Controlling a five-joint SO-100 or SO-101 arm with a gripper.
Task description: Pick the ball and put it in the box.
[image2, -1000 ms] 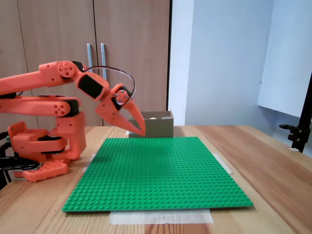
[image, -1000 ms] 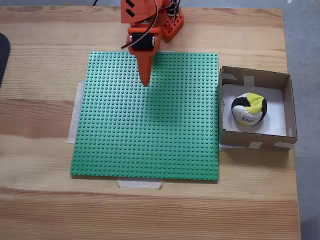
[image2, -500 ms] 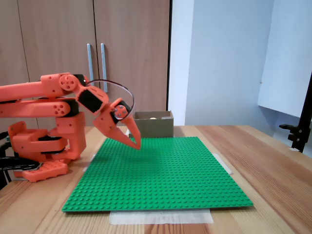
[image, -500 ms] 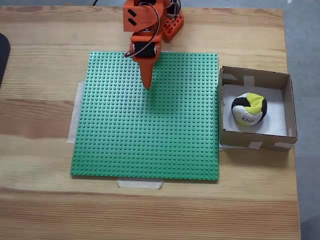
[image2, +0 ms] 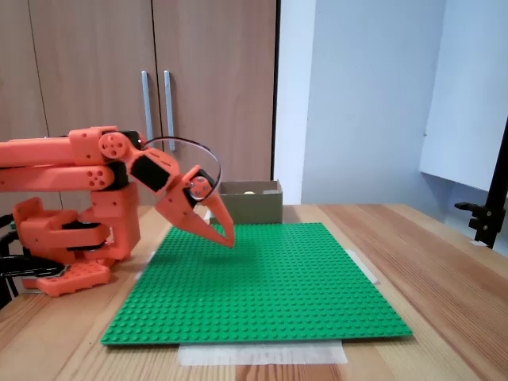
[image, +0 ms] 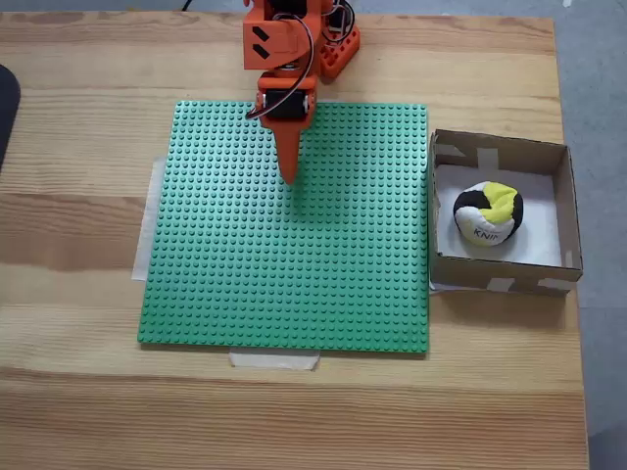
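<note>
I see the ball (image: 488, 213) resting inside the box (image: 565, 201), so I judge placement done. Gripper (image: 288, 176) hangs over the green baseplate (image: 284, 284), fingers pressed together, empty. I only need to park.

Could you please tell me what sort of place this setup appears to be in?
Probably an office or hobby room: a pale wooden table, tall wooden cupboard doors with metal handles, and a taped-down green studded baseplate.
</note>
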